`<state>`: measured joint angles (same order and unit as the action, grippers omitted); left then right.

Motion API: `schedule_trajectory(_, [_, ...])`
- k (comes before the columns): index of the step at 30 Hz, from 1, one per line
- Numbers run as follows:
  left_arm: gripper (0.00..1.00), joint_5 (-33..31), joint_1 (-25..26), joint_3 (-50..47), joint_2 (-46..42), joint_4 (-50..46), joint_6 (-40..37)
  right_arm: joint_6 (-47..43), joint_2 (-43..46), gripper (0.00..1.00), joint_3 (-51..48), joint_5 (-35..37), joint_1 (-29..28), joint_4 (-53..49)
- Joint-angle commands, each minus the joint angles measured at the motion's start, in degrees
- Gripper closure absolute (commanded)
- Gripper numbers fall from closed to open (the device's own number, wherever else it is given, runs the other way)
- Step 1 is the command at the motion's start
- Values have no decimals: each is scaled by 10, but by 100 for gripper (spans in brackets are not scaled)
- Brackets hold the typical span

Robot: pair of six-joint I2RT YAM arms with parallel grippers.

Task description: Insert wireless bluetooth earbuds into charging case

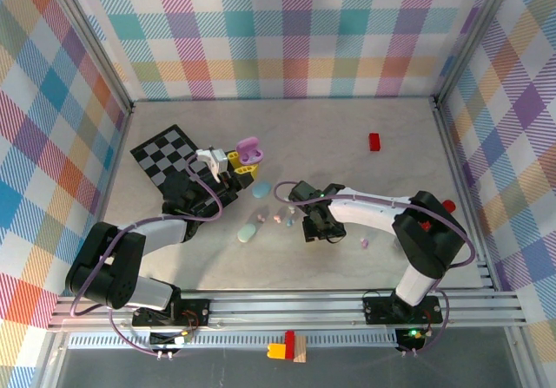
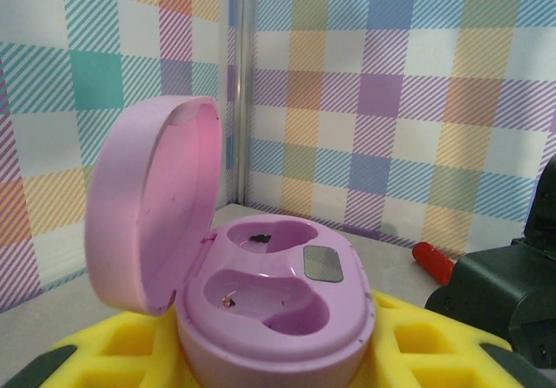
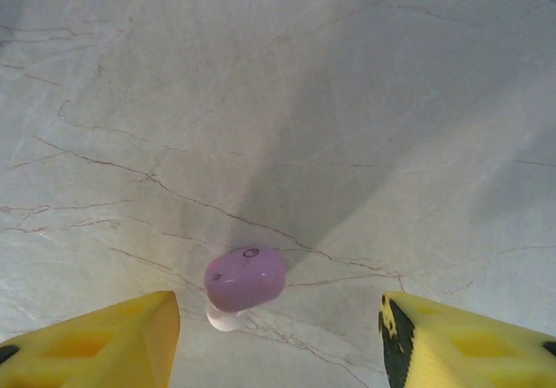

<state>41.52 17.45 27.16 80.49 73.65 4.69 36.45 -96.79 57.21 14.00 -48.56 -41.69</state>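
One bench carries one checkered board. There are three oval cases. The pink case is clamped in the left gripper, its lid swung open and upright and its two empty sockets facing up. A blue case and a mint case lie flat nearby. One red block sits far back. The right gripper hangs spread wide over one pink earbud on the bench, long axis across the fingers, white tip toward the camera. Other earbuds are too small to count.
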Motion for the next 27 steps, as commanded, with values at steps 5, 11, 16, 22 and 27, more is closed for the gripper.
schedule_trajectory(5, [63, 14, -6, 15, -21, 4, -13, 5, -20, 38, 10, 9, -6, -51])
schedule_trajectory(11, [63, 15, -7, 15, -18, 5, -14, 33, -5, 40, 5, 26, -4, -85])
schedule_trajectory(16, [63, 15, -6, 15, -21, 5, -16, 54, -3, 43, 7, 53, -4, -112])
schedule_trajectory(22, [63, 13, -8, 12, -21, 5, -19, 75, 2, 46, 5, 81, -2, -124])
schedule_trajectory(27, [63, 11, -13, 10, -18, 4, -19, 28, 53, 43, 2, 48, -9, -74])
